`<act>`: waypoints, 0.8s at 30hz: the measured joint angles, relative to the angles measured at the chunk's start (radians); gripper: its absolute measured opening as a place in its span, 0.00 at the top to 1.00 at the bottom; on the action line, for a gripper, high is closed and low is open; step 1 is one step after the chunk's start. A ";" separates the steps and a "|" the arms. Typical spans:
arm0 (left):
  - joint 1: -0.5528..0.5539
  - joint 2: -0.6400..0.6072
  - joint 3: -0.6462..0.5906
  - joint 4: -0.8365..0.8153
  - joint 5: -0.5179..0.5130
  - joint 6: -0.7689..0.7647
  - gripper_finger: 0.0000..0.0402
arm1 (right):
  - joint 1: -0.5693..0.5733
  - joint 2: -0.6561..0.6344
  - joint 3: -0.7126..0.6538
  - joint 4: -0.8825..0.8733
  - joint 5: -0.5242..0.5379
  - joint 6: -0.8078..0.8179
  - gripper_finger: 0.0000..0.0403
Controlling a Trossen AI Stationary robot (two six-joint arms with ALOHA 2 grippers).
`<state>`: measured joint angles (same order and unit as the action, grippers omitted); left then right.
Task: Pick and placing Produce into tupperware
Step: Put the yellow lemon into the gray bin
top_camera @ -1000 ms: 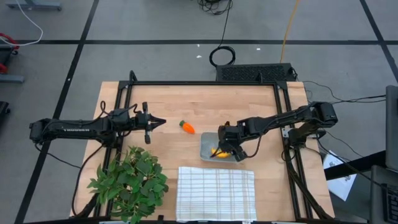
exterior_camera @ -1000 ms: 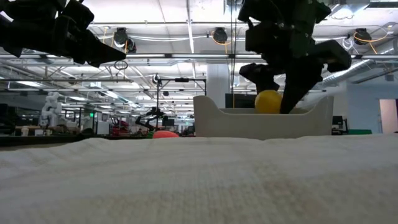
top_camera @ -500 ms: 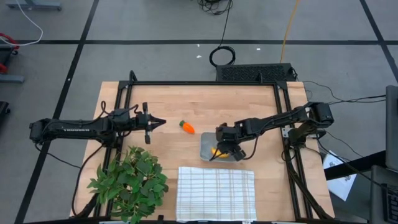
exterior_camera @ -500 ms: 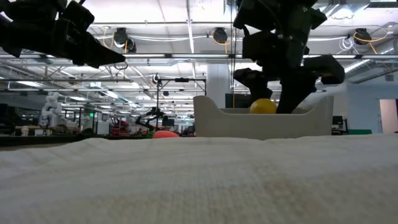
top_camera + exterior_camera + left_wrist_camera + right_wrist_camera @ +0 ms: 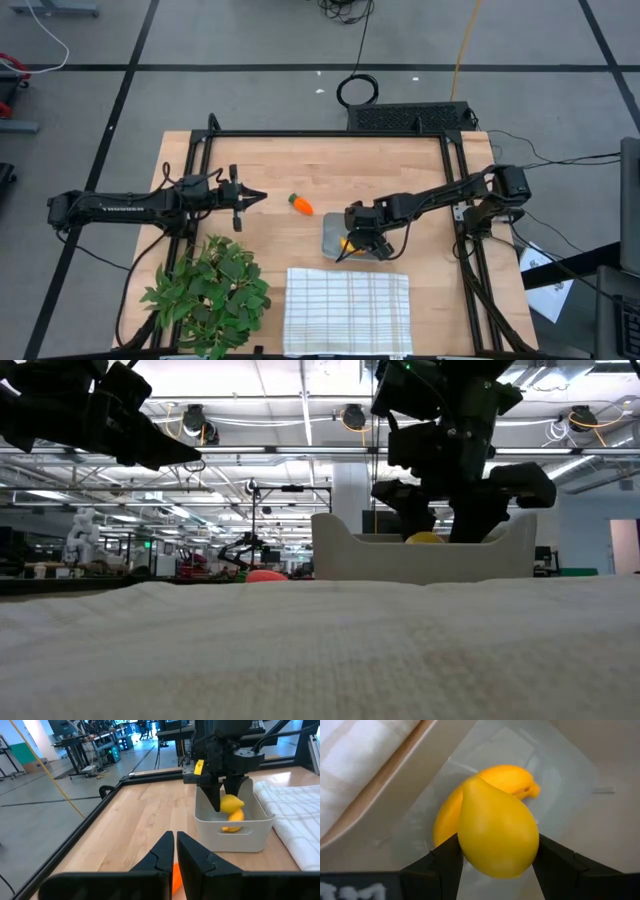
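Observation:
The yellow lemon-like fruit (image 5: 497, 835) sits between my right gripper's (image 5: 495, 857) fingers, low inside the translucent tupperware (image 5: 330, 232). The curved yellow banana (image 5: 507, 777) lies on the tupperware's floor under it. In the low view only the fruit's top (image 5: 425, 538) shows above the tupperware's rim (image 5: 420, 558). The orange carrot with its green top (image 5: 300, 203) lies on the wood to the left of the tupperware. My left gripper (image 5: 262, 197) is shut and hovers just left of the carrot, pointing at it; the carrot (image 5: 176, 875) shows below its fingers. My right gripper pinches the lemon-like fruit across its wide belly (image 5: 470, 845), one finger (image 5: 442, 865) on each side. The fingers come from above, pointing down into the tupperware. The fruit's pointed end faces the banana; whether it touches the banana I cannot tell.
A big leafy green plant (image 5: 210, 290) stands at the near left of the table. A white checked cloth (image 5: 347, 297) lies at the near edge just in front of the tupperware. Black frame rails (image 5: 330, 133) run along the table's far and side edges. Bare wood lies between carrot and tupperware.
My right gripper has moved down with the lemon-like fruit into the tupperware, so that the fruit has sunk from well above the rim to barely over it. The gripper has also shifted slightly toward the table's left.

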<state>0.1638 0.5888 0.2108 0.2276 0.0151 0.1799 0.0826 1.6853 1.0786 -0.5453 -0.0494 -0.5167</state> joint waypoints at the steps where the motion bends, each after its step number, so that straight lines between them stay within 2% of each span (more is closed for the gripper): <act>1: 0.000 0.000 0.000 0.000 0.000 0.000 0.94 | 0.000 0.002 0.000 0.000 0.000 0.000 0.51; 24: 0.000 0.000 0.000 0.000 0.000 -0.001 0.94 | 0.000 0.012 0.000 -0.013 -0.002 0.103 0.50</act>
<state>0.1638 0.5890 0.2108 0.2276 0.0154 0.1787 0.0822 1.6970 1.0786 -0.5582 -0.0517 -0.4135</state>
